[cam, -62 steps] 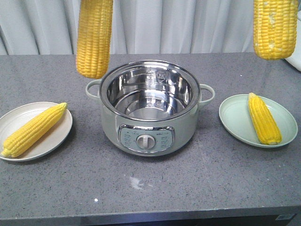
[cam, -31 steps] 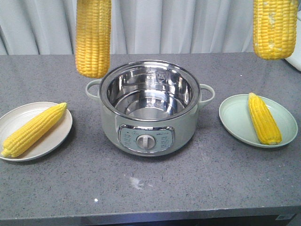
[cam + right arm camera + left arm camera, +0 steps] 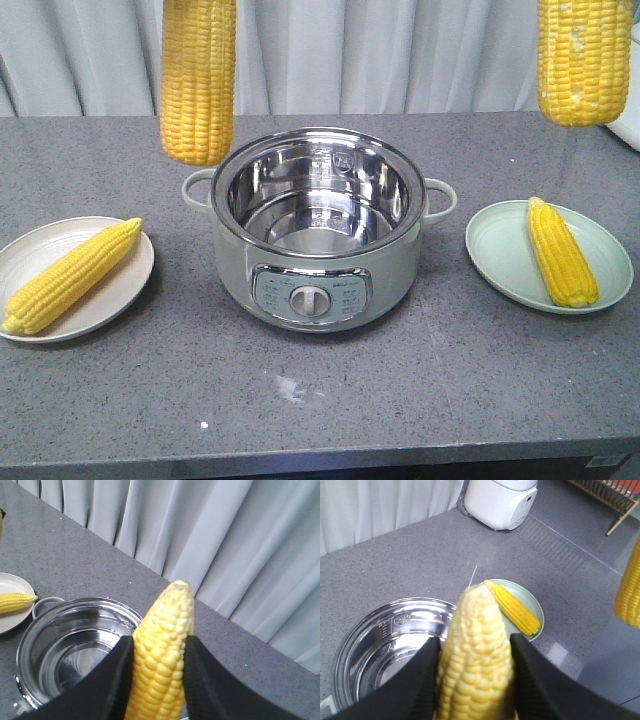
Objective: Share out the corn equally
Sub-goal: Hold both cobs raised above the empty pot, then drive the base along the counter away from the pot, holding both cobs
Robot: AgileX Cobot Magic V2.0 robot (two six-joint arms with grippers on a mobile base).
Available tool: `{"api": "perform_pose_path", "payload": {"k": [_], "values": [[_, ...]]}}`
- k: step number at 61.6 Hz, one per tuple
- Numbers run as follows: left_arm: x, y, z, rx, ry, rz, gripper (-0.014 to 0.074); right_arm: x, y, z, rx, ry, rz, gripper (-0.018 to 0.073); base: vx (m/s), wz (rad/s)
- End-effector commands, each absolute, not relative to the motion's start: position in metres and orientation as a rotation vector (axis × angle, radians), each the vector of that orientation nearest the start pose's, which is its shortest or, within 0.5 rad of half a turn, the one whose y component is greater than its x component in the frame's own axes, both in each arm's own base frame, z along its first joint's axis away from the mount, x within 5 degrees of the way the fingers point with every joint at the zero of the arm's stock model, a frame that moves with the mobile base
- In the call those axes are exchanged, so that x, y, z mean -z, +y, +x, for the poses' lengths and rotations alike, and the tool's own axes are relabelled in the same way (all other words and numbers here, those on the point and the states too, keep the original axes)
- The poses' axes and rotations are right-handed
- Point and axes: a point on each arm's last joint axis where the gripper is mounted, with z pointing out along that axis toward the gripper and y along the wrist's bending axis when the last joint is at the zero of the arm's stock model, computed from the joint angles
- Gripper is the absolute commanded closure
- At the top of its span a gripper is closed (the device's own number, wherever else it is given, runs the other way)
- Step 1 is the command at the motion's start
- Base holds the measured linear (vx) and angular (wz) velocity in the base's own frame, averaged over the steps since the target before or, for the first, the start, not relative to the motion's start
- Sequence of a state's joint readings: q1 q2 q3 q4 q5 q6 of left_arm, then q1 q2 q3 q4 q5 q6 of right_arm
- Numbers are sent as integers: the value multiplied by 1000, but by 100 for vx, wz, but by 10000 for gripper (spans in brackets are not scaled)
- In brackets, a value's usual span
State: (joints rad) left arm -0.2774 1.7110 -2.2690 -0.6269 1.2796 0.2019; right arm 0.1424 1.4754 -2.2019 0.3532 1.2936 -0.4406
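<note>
Your left gripper (image 3: pixel 475 647) is clamped on the left cob (image 3: pixel 199 80), its jaws pressed to both sides. The cob hangs upright in the air, left of the pot (image 3: pixel 315 235) in the front view. Your right gripper (image 3: pixel 159 645) has closed the same way on the right cob (image 3: pixel 585 60), which is high above the green plate (image 3: pixel 495 250). A third cob (image 3: pixel 72 276) lies on the beige plate (image 3: pixel 30 240), and a fourth cob (image 3: pixel 562 252) lies on the green one. The pot is empty.

Each cob looks stiff and fairly heavy, with smooth, rounded kernels that probably give little friction. The taper means a grip near the tip could let it slide out, so hold across the thick middle. Expect it to roll once you set it down, so lay it flat beside the cob already on the plate.
</note>
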Motion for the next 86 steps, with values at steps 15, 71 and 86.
{"api": "perform_pose_path", "payload": {"k": [15,71,86], "values": [[-548,-137,280,848,1938,632,604,-578,63,223,-222,1843,-676,564,0,0],[-548,-137,280,848,1939,632,603,-578,63,223,-222,1843,-676,564,-1,-13],[-548,-137,280,848,1939,632,603,-578,63,223,-222,1843,-676,564,-2,-29]]}}
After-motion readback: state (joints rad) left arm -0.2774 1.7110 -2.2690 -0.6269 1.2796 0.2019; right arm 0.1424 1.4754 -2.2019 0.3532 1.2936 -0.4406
